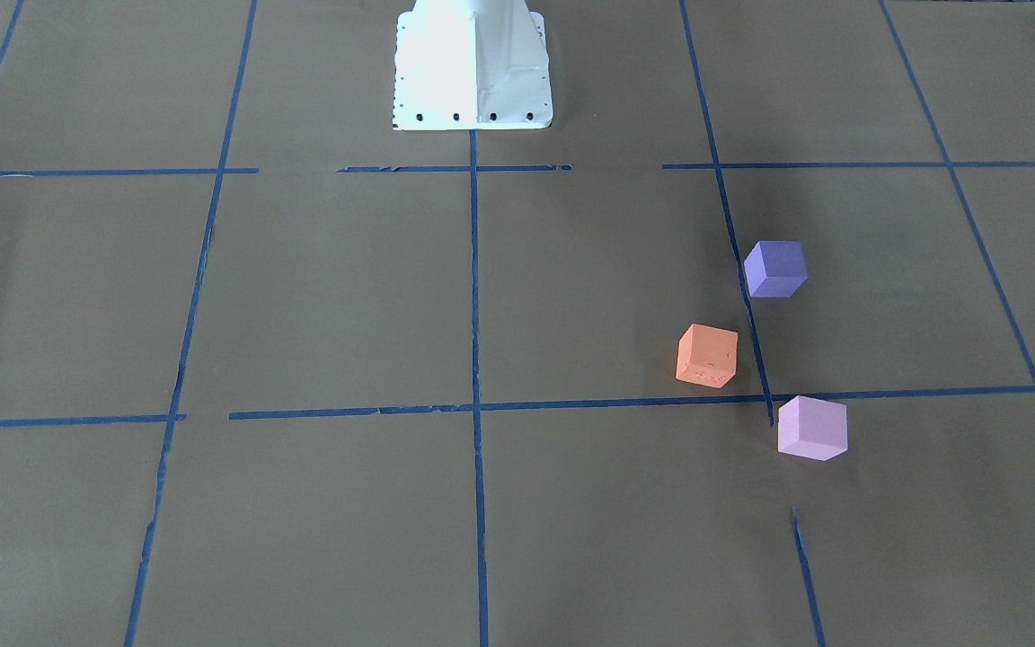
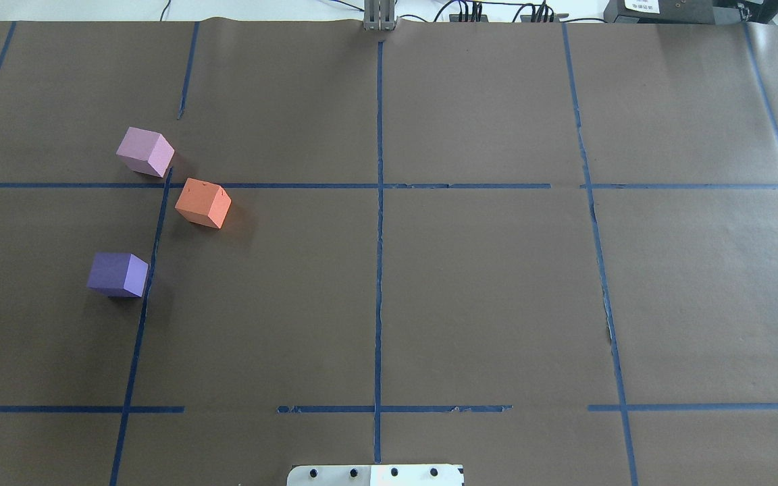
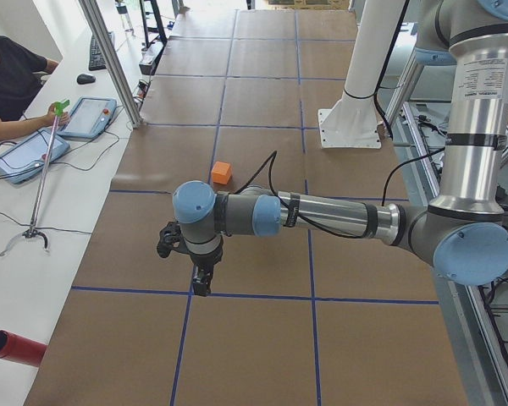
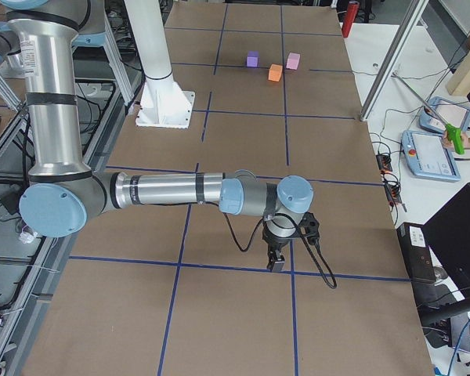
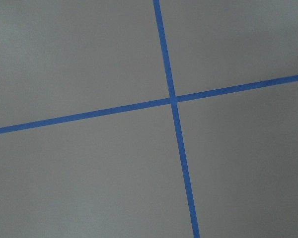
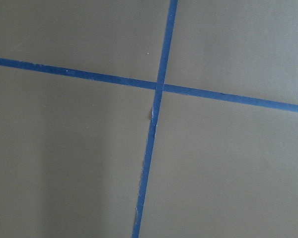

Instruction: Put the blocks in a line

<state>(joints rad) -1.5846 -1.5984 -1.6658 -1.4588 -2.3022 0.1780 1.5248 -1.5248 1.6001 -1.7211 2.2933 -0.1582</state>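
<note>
Blocks lie apart on the tabletop (image 2: 483, 283), robot's left side: violet block (image 2: 117, 275), orange block (image 2: 203, 202), pink block (image 2: 145, 152). We judge them light, squashy foam, so pinch opposite flat faces gently. Left gripper (image 3: 201, 283), right gripper (image 4: 276, 261) — spread or closed, we cannot tell.

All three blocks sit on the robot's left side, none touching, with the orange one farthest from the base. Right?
No: the pink-lilac block is farthest from the base, the orange block next, the blue-violet block nearest, per the overhead exterior view. The rest holds.
</note>
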